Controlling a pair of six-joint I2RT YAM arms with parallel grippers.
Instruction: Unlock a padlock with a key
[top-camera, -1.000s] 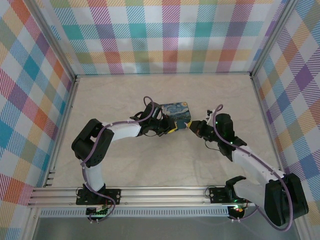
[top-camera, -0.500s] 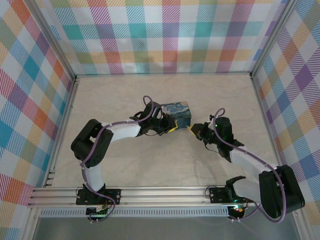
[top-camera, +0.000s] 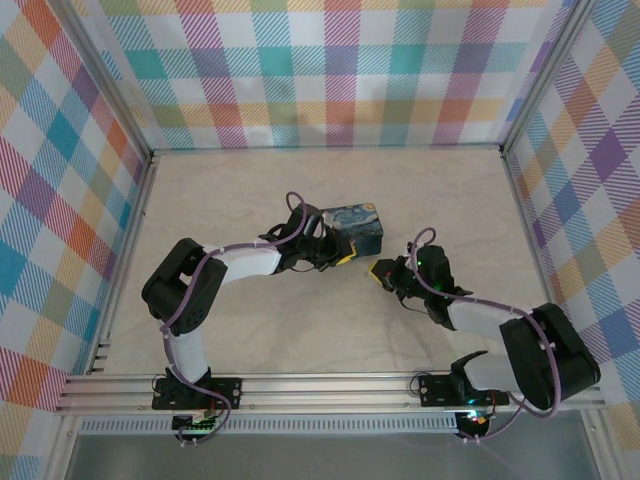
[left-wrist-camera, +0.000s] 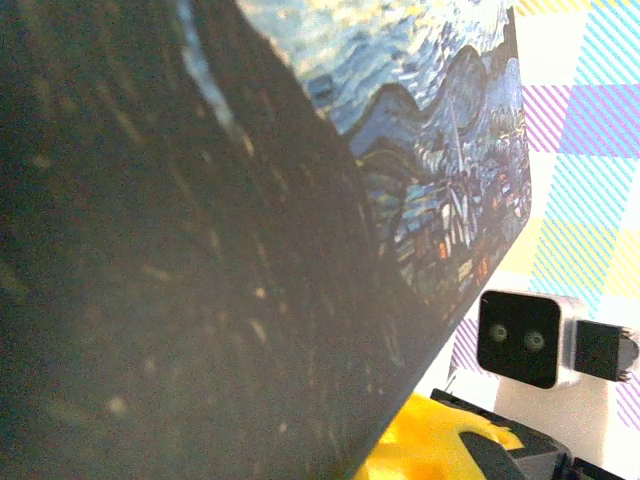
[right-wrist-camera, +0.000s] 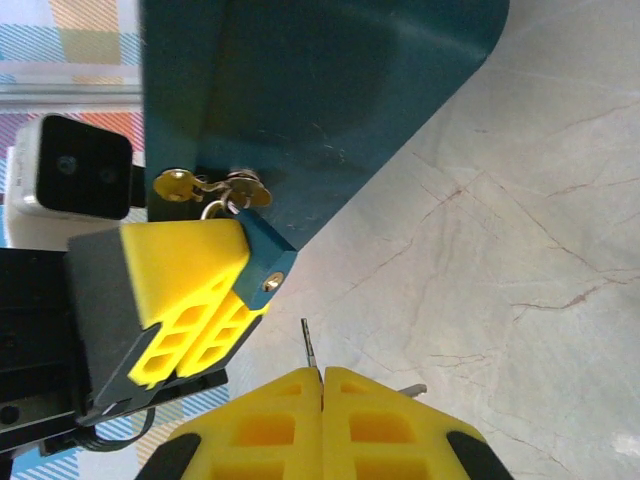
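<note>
A small blue padlock (right-wrist-camera: 262, 262) hangs from the brass hasp (right-wrist-camera: 215, 186) of a dark blue box (right-wrist-camera: 300, 90), its keyhole facing my right wrist camera. My left gripper (right-wrist-camera: 236, 292) is shut on the padlock body, its yellow fingers (right-wrist-camera: 185, 265) on either side. My right gripper (right-wrist-camera: 322, 378) is shut on the key (right-wrist-camera: 308, 345). The thin blade sticks out of the fingertips and points up, a short gap below the padlock. In the top view the left gripper (top-camera: 342, 257) sits at the box's (top-camera: 355, 224) front corner, with the right gripper (top-camera: 383, 272) just right of it.
The box carries a starry-night print (left-wrist-camera: 440, 150) and stands mid-table on a pale marble-look top (right-wrist-camera: 520, 240). Checked walls (top-camera: 330, 60) close in three sides. The right wrist camera (left-wrist-camera: 520, 338) shows past the box edge in the left wrist view.
My right gripper has come down to about the padlock's height with the key in it, and the right arm has folded inward. The left arm and box have stayed still.
</note>
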